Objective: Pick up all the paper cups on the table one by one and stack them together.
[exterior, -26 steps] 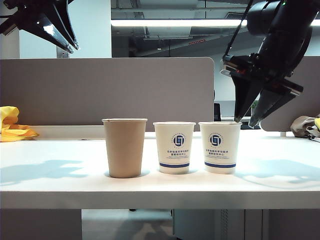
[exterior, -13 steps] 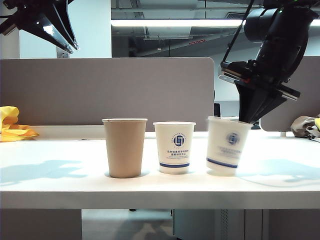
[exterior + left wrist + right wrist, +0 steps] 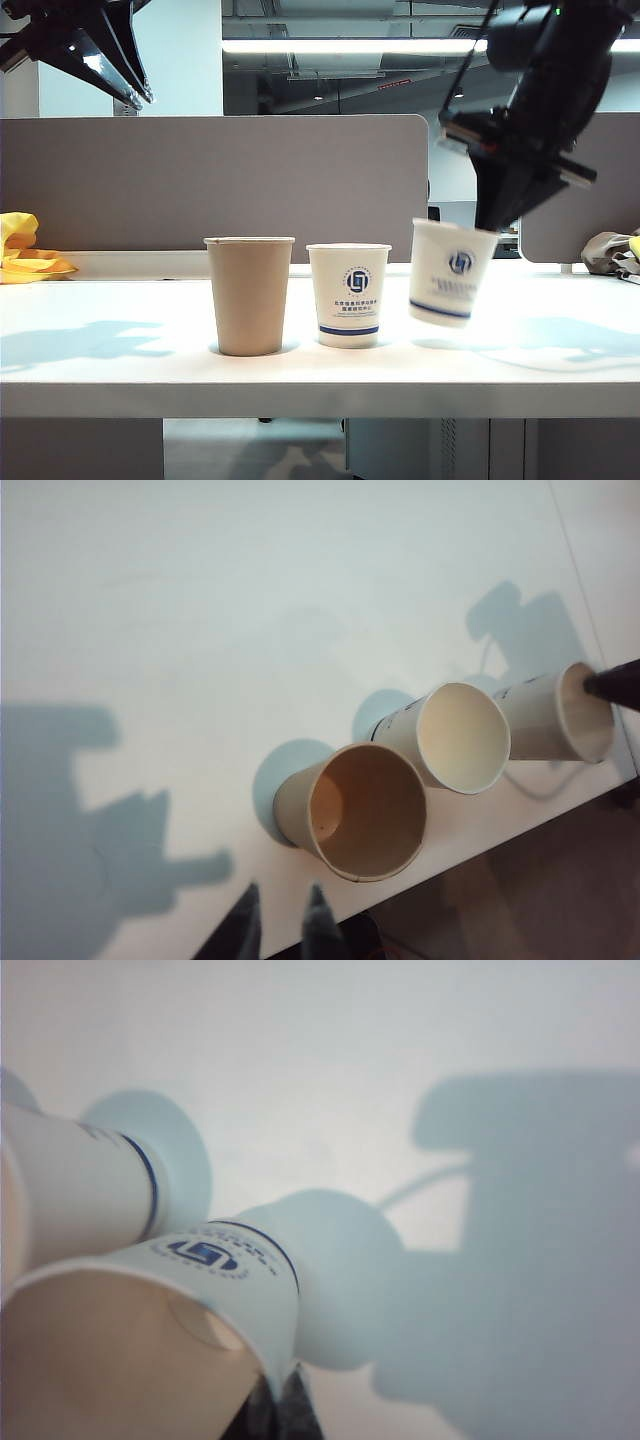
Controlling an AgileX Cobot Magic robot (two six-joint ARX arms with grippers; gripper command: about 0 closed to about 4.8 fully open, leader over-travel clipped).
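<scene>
White table (image 3: 120, 370), grey partition (image 3: 200, 180) behind | left gripper (image 3: 140, 98) high, part-open, empty | right gripper (image 3: 488, 228) pinching tilted white cup (image 3: 450, 272) rim, clear of table

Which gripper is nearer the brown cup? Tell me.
Left, I'd judge. The left gripper hangs open, high above and left of the brown cup; the right gripper is farther right, shut on a white cup's rim.

A ceiling light strip (image 3: 355, 46) glows along the top of the exterior view, casting soft grey arm shadows at both ends of the bright white table (image 3: 120, 375). The right wrist view is hazy, its nearest paper cup (image 3: 150, 1350) out of focus at lower left.
</scene>
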